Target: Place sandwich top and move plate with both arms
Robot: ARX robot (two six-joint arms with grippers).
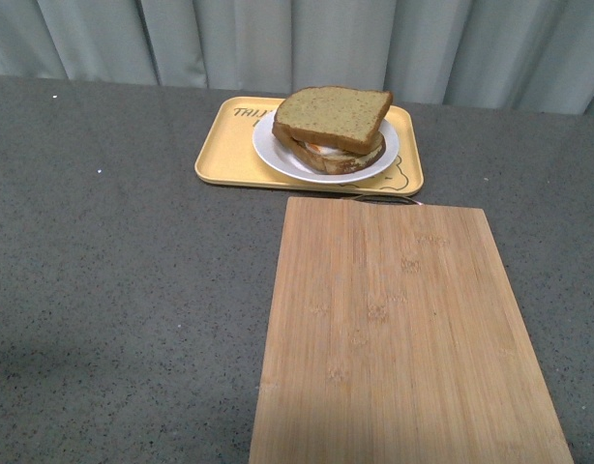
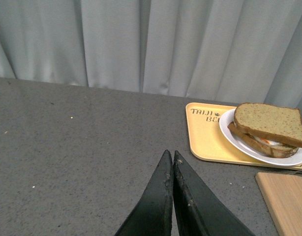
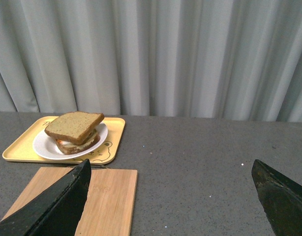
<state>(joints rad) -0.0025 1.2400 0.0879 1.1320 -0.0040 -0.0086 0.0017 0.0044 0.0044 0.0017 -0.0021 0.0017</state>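
Observation:
The sandwich top (image 1: 334, 115), a brown speckled slice, lies on a lower slice with egg on the white plate (image 1: 278, 155). The plate stands on the yellow tray (image 1: 224, 155) at the back of the table. It also shows in the left wrist view: sandwich top (image 2: 270, 122), plate (image 2: 229, 133). The right wrist view shows sandwich top (image 3: 75, 125) and plate (image 3: 43, 147). My left gripper (image 2: 171, 155) is shut and empty, over the grey table short of the tray. My right gripper (image 3: 171, 164) is open and empty, well away from the plate. Neither arm shows in the front view.
A bamboo cutting board (image 1: 403, 338) lies in front of the tray, reaching the near table edge. It shows in the wrist views too, board (image 2: 288, 196) and board (image 3: 109, 196). Grey speckled tabletop (image 1: 113, 290) spreads left. Grey curtains (image 1: 297, 39) hang behind.

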